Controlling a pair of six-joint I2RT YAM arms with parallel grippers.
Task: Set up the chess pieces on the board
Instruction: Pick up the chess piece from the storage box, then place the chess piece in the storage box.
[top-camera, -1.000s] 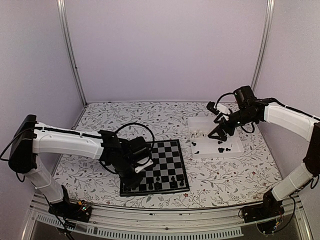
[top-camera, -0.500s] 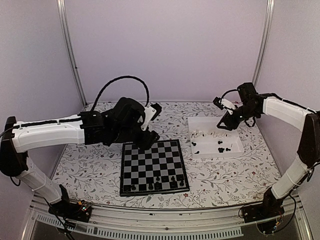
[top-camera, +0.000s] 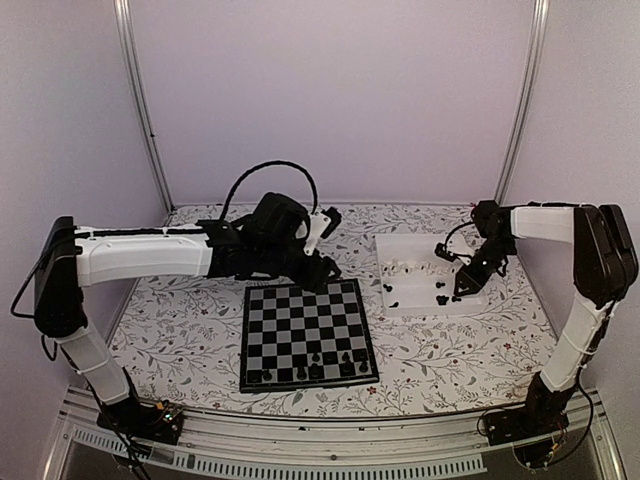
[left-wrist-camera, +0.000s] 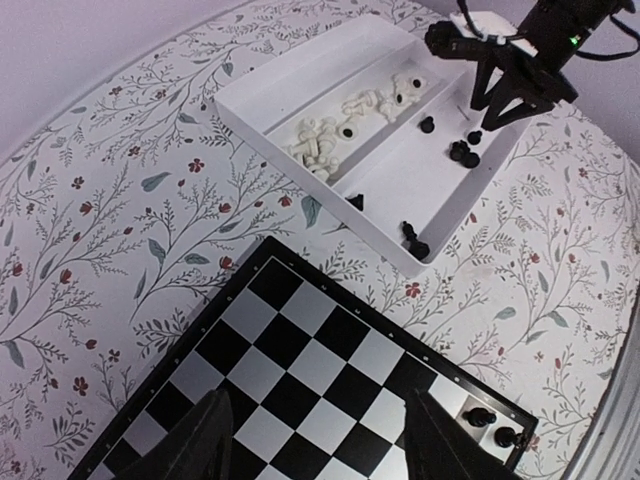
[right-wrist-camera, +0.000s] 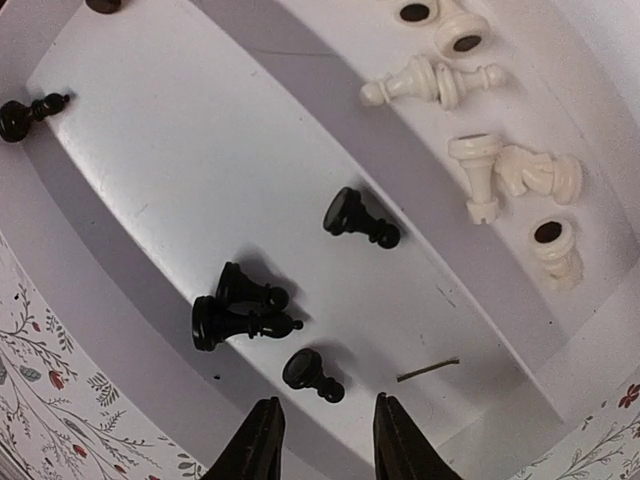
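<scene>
right hand (top-camera: 463, 290) now low over tray (top-camera: 415, 295)

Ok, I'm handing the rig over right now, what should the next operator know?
Left gripper: open, empty, above the chessboard's far edge.
Right gripper: open, empty, over the black chess pieces in the white tray.
Done: a few black pieces stand on the board's near rows.
To do: place the tray's black ones and the white chess pieces.
</scene>
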